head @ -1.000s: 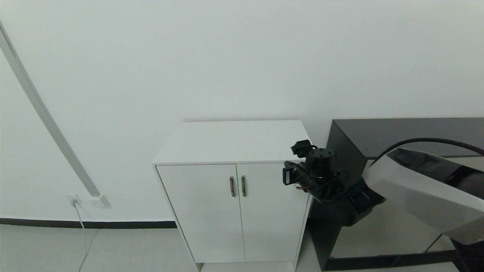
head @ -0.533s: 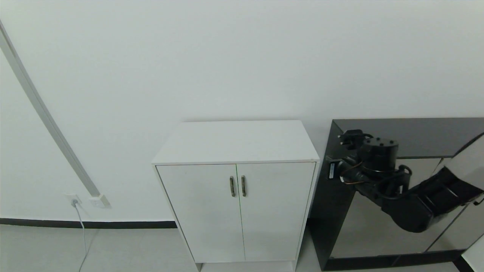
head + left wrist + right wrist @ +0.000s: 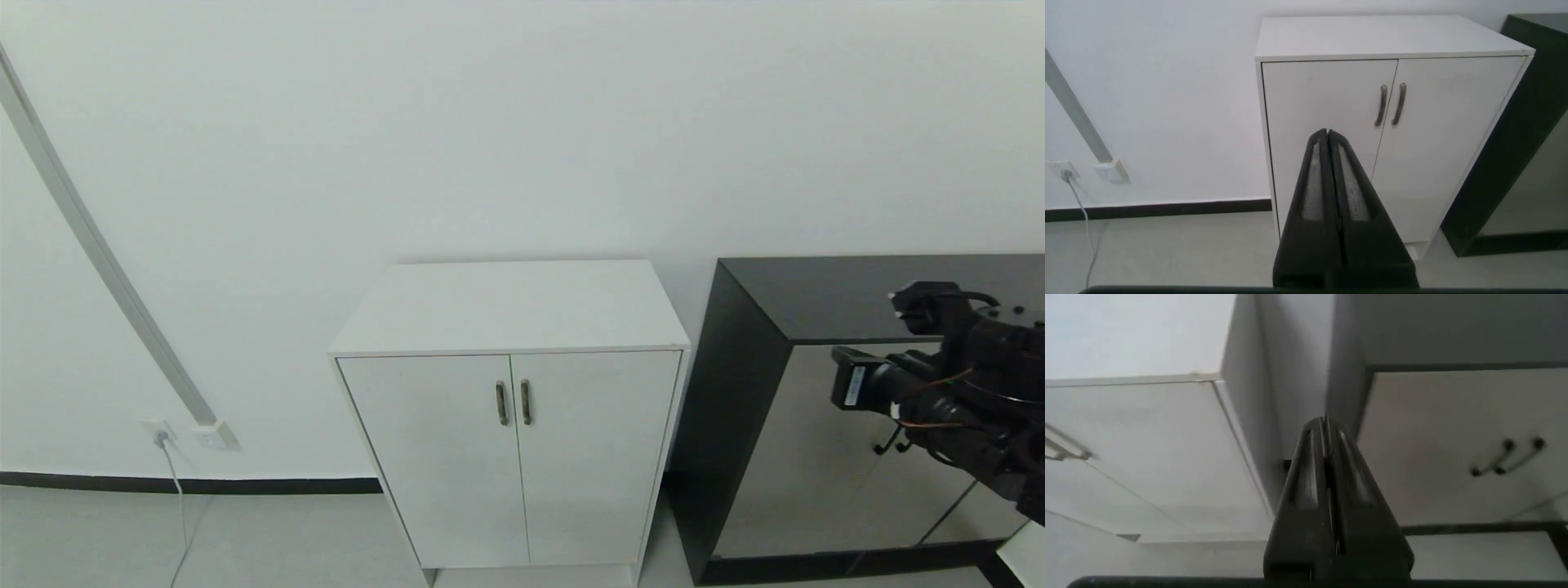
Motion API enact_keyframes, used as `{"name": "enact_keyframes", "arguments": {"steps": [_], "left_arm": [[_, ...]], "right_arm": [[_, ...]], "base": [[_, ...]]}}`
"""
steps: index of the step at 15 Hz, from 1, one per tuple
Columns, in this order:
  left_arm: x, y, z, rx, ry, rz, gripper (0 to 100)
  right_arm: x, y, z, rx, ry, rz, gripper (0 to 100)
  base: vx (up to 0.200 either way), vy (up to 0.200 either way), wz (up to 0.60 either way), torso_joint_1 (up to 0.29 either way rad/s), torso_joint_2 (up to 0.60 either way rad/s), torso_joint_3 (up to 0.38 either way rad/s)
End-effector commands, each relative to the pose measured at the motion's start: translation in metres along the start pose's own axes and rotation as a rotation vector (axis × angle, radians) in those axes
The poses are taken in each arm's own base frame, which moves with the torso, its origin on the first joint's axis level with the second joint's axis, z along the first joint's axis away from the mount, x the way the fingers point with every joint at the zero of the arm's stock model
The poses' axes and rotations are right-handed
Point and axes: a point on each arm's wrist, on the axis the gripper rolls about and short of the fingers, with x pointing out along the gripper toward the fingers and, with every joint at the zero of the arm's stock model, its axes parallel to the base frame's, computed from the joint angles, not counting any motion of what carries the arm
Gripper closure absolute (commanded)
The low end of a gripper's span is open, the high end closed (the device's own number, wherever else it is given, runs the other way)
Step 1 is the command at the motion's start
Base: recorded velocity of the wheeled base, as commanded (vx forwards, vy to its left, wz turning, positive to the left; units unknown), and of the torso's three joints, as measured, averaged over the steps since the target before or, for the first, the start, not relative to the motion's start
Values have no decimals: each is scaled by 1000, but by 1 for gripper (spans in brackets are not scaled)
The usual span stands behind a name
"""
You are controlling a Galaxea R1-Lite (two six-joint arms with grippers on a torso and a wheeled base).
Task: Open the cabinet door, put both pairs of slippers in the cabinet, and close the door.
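At 3 o'clock in the head view, the right gripper (image 3: pixel 1325 422) hangs with fingers pressed together before a black sideboard (image 3: pixel 739 425). The left gripper (image 3: pixel 1328 135), also pinched together, faces the white cabinet (image 3: pixel 506 306) at 6 o'clock, its doors (image 3: pixel 441 457) shut and handles (image 3: pixel 513 403) side by side.

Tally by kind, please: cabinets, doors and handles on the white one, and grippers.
Cabinets: 2 (white cabinet, black cabinet)
White cabinet doors: 2 (left door, right door, both shut)
Door handles: 2 (left handle, right handle)
Grippers: 2 (left gripper, right gripper, both shut)
Total: 8
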Motion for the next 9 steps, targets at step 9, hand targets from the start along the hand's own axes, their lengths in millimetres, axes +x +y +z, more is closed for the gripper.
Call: {"name": "enact_keyframes", "arguments": {"steps": [9], "left_arm": [[0, 0, 0, 0, 0, 0, 100]], "right_arm": [[-119, -62, -6, -14, -32, -131, 100]], "base": [[0, 0, 0, 0, 0, 0]]}}
